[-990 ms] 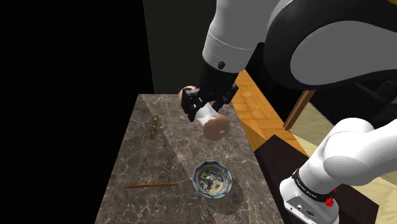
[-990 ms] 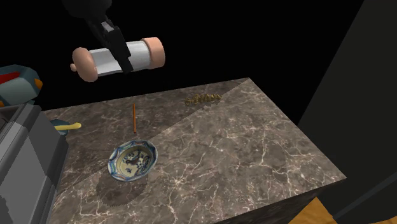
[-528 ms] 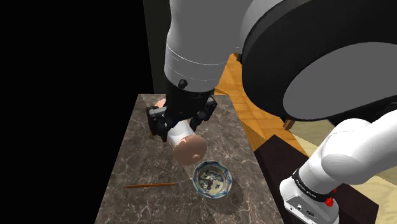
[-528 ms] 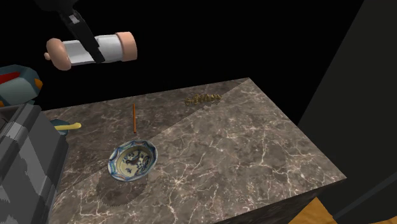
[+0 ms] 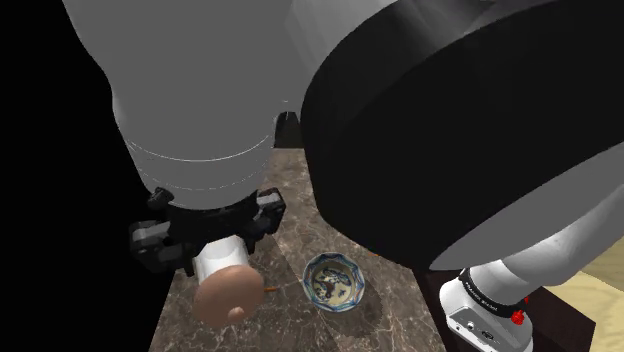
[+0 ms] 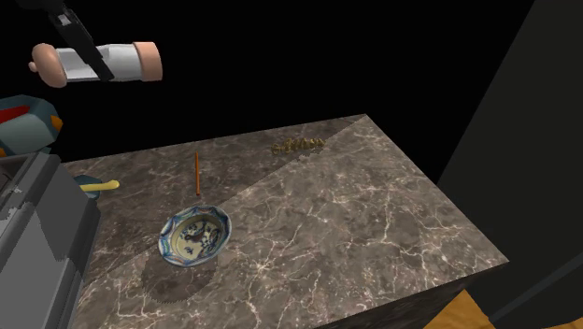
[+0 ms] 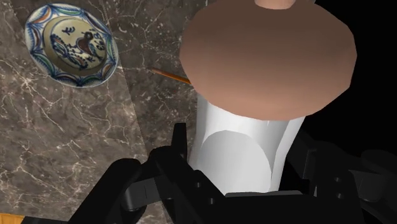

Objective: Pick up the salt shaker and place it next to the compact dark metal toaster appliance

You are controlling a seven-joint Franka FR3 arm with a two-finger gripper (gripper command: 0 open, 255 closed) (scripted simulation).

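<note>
- White in the body and capped pinkish-brown at both ends, the salt shaker [image 7: 267, 57] sits clasped between the two black fingers of the gripper [image 7: 242, 153]; we see the jaws pressed to its sides in the wrist view.
- In the shoulder view's lower left we find the gripper [image 5: 208, 245] under the arm's broad white link, with the salt shaker [image 5: 225, 290] pointing one round cap toward the camera.
- Past the cap, the wrist view shows a dark veined marble counter [image 7: 63, 140], a thin orange stick [image 7: 170, 76] and a patterned bowl [image 7: 71, 43] with a bird painted inside.
- In the second exterior view's upper left, the salt shaker [image 6: 121, 61] lies sideways in the air against the black area, the gripper [image 6: 79, 45] across its middle.
- Below it, at that view's left edge, stands a grey box-shaped appliance [image 6: 37, 243].
- The bowl [image 6: 193, 236] rests near the appliance, the stick [image 6: 197, 173] just beyond it.
</note>
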